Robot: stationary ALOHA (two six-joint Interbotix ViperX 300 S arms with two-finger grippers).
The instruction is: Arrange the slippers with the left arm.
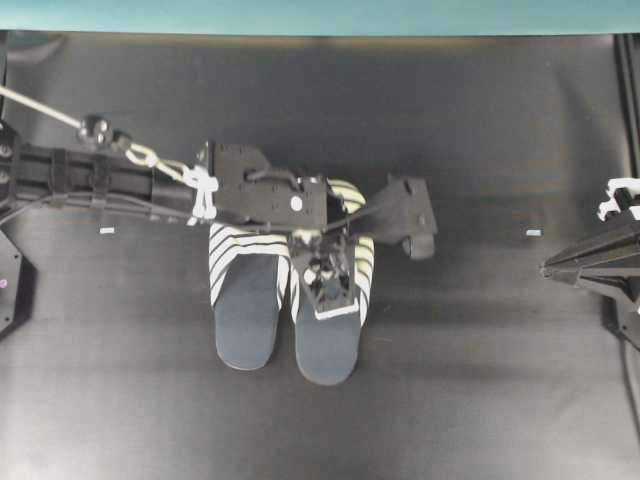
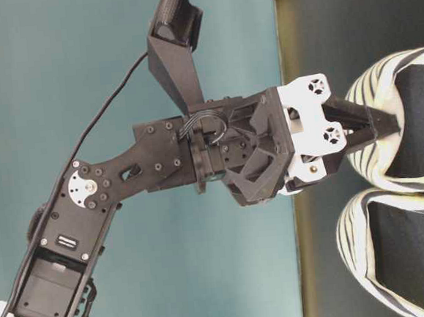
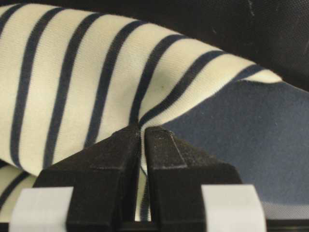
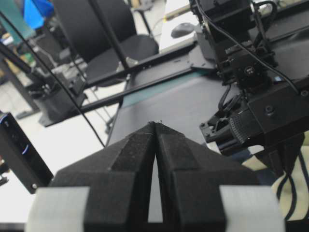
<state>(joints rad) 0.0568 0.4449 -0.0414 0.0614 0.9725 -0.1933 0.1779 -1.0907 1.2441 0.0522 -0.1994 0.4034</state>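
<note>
A dark worktop (image 1: pixel 480 130) carries the slippers (image 1: pixel 245 300) side by side near its middle, toes toward the far edge. The left arm (image 1: pixel 120 180) reaches over them, its fingers (image 3: pixel 120 159) clenched on the striped toe cover (image 3: pixel 87 87). The right gripper (image 4: pixel 155 133), at the right edge, is closed on nothing.

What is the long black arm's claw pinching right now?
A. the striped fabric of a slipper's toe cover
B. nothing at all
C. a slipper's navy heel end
A: the left wrist view shows the left gripper closed on a fold of the slipper's striped fabric.
</note>
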